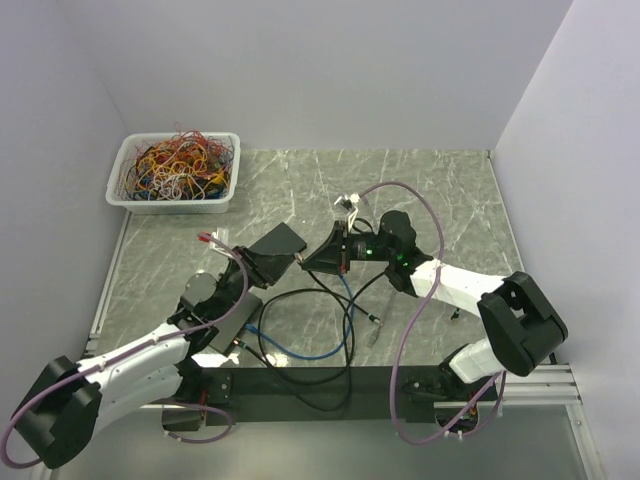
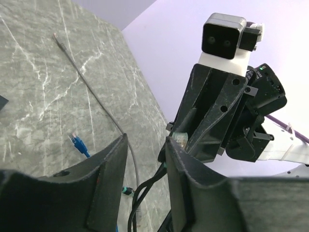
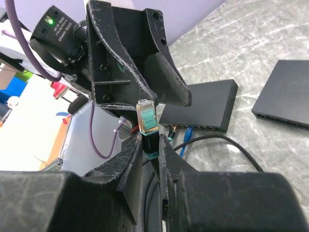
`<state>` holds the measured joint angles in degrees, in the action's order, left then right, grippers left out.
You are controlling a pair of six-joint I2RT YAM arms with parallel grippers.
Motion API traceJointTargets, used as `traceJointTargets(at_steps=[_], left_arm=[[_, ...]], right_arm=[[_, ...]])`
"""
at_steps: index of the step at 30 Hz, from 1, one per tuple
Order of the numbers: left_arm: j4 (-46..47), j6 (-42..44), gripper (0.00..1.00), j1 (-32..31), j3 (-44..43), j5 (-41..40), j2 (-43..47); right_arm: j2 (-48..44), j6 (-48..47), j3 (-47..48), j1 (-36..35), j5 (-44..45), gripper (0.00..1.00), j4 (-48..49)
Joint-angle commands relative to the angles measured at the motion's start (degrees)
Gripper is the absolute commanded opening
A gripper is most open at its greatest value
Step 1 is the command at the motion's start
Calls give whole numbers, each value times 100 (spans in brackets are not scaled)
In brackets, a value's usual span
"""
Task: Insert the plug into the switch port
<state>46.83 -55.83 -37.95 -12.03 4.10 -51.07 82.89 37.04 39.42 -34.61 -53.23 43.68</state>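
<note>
The plug (image 3: 147, 123), teal and black with a clear tip, lies about level in my right gripper (image 3: 150, 145), which is shut on its body. Its black cable (image 1: 320, 330) loops over the table. In the top view the right gripper (image 1: 335, 255) faces my left gripper (image 1: 255, 262) at mid-table. The left gripper (image 2: 145, 145) is open with nothing between its fingers; the plug's tip (image 2: 180, 139) shows just past its right finger. One black switch (image 3: 203, 104) has a blue and a black cable plugged into its front ports. A second switch (image 1: 280, 243) lies beside the grippers.
A white bin (image 1: 175, 170) full of tangled coloured cables sits at the back left. A blue cable (image 1: 300, 350) curls near the front edge, and its loose blue plug (image 2: 77, 143) lies on the marble. A thin grey cable (image 2: 91, 92) runs across the table.
</note>
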Motion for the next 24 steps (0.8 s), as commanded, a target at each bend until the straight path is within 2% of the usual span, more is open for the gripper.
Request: traceJointTargets(at_steps=[1,6,11,24], left_arm=[[337,152,45,-72,-27,171,369],[72,213,49,-81,25,39,712],[19,204,48,-81,17,38,791],[239,240,46,-142,-80,30,317]], right_arm=[[104,49,285,24,138,1,-79],[210,295,268,16,76,1,246],[298,410,207,16,-11,1,483],[166,287,329,-257,-56,1,273]])
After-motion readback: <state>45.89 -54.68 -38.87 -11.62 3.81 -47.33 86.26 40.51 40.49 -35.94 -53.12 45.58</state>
